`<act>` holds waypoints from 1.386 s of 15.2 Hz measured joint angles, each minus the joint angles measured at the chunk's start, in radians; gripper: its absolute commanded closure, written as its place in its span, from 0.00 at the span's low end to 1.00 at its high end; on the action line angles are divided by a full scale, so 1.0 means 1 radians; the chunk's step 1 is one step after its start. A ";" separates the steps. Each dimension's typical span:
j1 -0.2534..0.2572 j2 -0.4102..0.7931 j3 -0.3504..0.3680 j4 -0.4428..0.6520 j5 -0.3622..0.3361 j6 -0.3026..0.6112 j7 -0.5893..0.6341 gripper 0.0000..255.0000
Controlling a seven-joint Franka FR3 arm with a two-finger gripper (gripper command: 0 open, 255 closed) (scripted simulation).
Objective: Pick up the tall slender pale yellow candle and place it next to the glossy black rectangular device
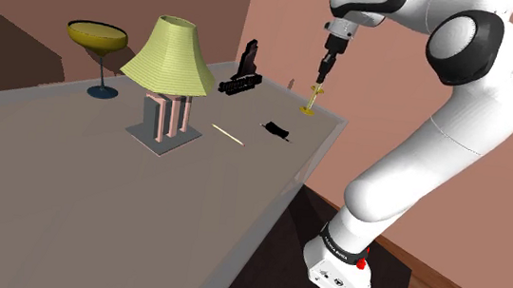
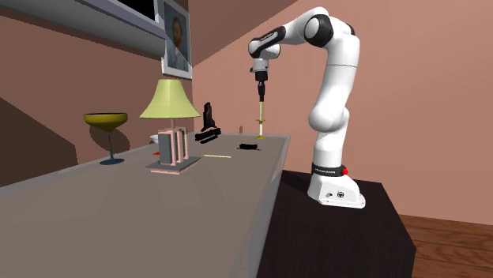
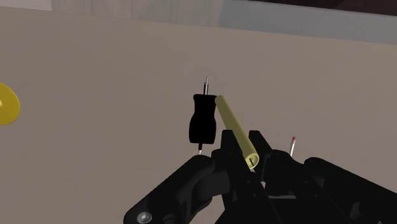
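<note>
My gripper (image 1: 325,71) (image 2: 261,80) (image 3: 245,145) is shut on the top of a slender pale yellow candle (image 1: 319,85) (image 2: 261,103) (image 3: 232,121), which hangs upright. The candle is over the table's far corner, well to one side of a brass candle holder (image 1: 309,109) (image 2: 260,130) (image 3: 6,104). A small black device (image 1: 277,130) (image 2: 248,147) (image 3: 203,121) lies flat on the table, a short way from the holder towards the lamp. A taller black device on a stand (image 1: 243,73) (image 2: 208,126) sits further back by the wall.
A lamp (image 1: 168,59) (image 2: 169,103) with a yellow-green shade stands mid-table, and a wide goblet (image 1: 99,39) (image 2: 107,126) stands beyond it. A thin stick (image 1: 228,135) (image 2: 217,156) lies between the lamp and the small device. The table edge (image 1: 326,144) runs close to the holder.
</note>
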 measured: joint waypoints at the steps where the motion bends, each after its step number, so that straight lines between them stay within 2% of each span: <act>1: 0.000 -0.004 0.001 -0.017 -0.001 0.014 0.002 1.00; 21: -0.004 0.032 -0.010 -0.252 0.005 0.282 -0.001 1.00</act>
